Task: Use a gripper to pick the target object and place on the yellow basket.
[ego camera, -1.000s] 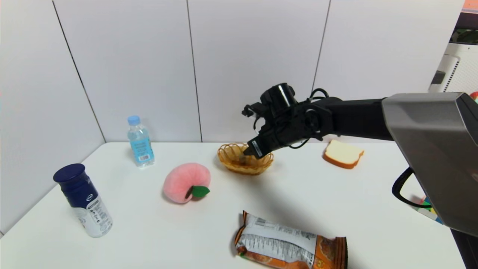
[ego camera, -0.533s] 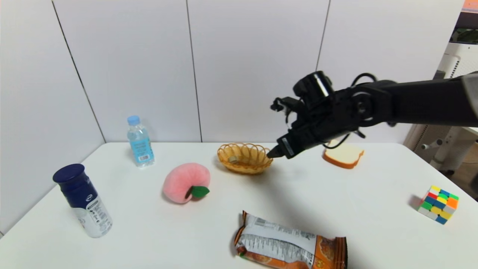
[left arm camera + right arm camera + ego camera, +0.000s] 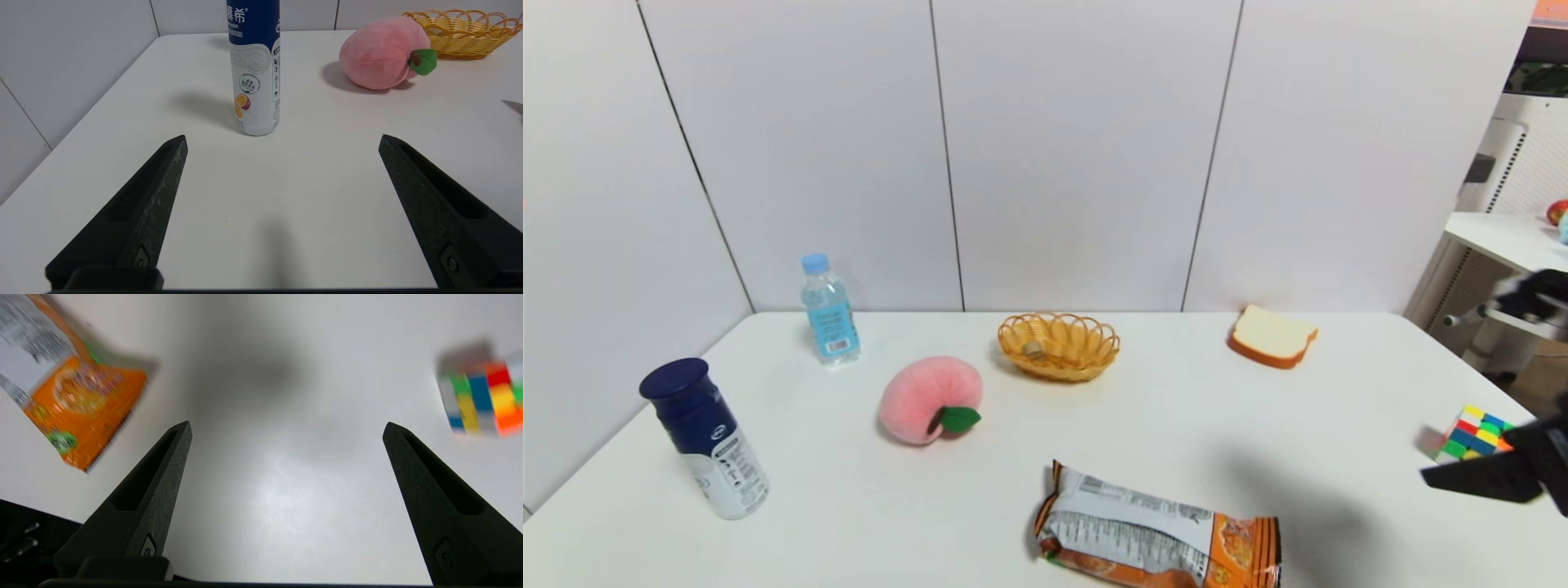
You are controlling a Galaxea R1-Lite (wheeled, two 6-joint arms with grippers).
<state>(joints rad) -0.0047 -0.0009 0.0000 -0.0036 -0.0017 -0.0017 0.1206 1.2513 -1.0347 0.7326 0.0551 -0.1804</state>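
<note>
Seeing walnut [image 3: 1034, 349] inside yellow basket [image 3: 1058, 365], well apart from my right gripper [image 3: 286, 428], spread wide and empty above counter [image 3: 1176, 425]; placing looks done, next parking arm. Left gripper [image 3: 282, 141] wide, idle.

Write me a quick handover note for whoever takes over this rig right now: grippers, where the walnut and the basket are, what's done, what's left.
Right gripper: jaws open and empty, above bare table between the snack bag and the colour cube, at the table's right edge in the head view.
Left gripper: jaws open and empty, parked low over the table, facing the blue and white bottle.
Walnut: lying inside the yellow basket, which sits mid-table towards the back, beside the pink peach.
Done: pick and place.
Left: probably nothing beyond parking the right arm.
</note>
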